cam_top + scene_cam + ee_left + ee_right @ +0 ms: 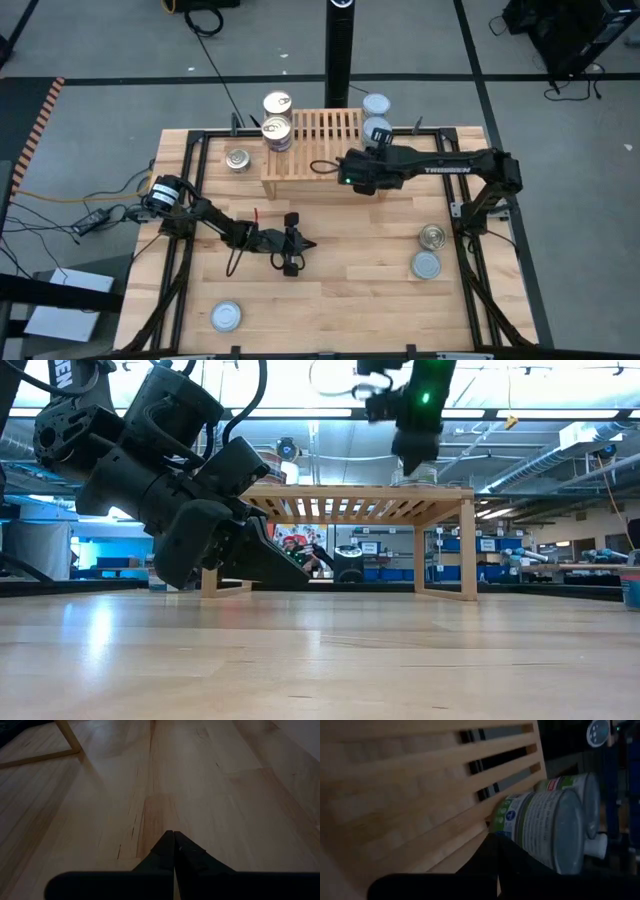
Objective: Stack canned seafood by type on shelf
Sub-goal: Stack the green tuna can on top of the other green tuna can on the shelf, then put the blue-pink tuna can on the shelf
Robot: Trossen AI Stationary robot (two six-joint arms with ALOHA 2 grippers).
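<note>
Silver-lidded, green-labelled tins (pixel 555 827) stand stacked on the slatted wood shelf (pixel 325 135); both tools closed, empty.

Tins (pixel 277 133) stacked at both ends of the shelf (pixel 312 145).

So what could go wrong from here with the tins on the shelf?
1. The right gripper, shut, sits right beside the blue-lidded stack at the right end of the shelf; a sideways move might knock it off.
2. The gold-lidded stack stands near the shelf's left edge, so a bump could tip it.
3. The left gripper hovers low over the table and may scrape it when moving.
</note>
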